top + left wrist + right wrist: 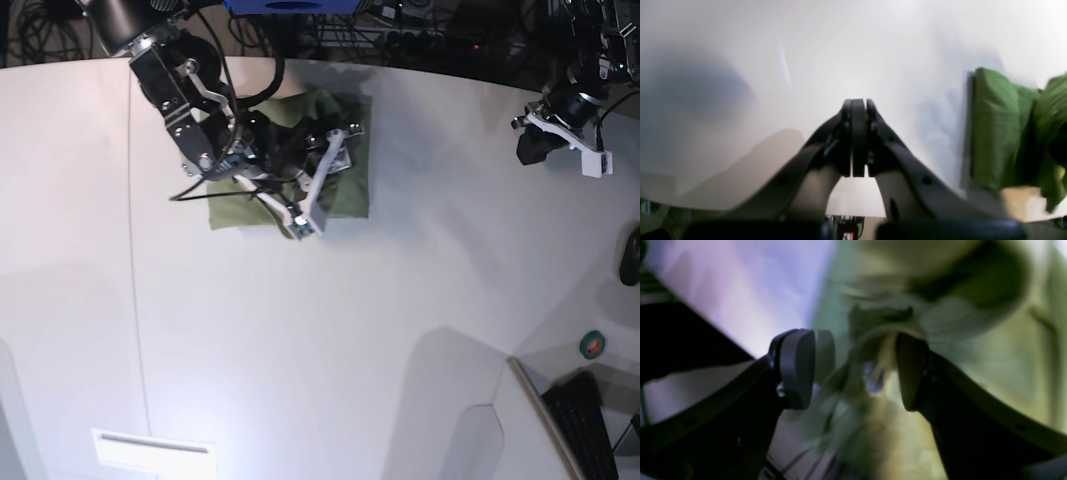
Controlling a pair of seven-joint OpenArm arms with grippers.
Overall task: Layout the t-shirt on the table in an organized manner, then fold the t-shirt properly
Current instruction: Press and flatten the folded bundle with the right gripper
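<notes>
The olive-green t-shirt lies in a compact, roughly rectangular bundle at the back of the white table. My right gripper hovers right over the shirt. In the blurred right wrist view the gripper is open, its pads apart, with green fabric close beneath and between them. My left gripper is far off at the table's back right edge. In the left wrist view this gripper is shut and empty over bare table, with the shirt off to its right.
A thin dark seam line runs down the table's left part. A white rectangle sits near the front edge. A black mouse-like object, a small round green item and a keyboard lie at the right. Cables cover the floor behind.
</notes>
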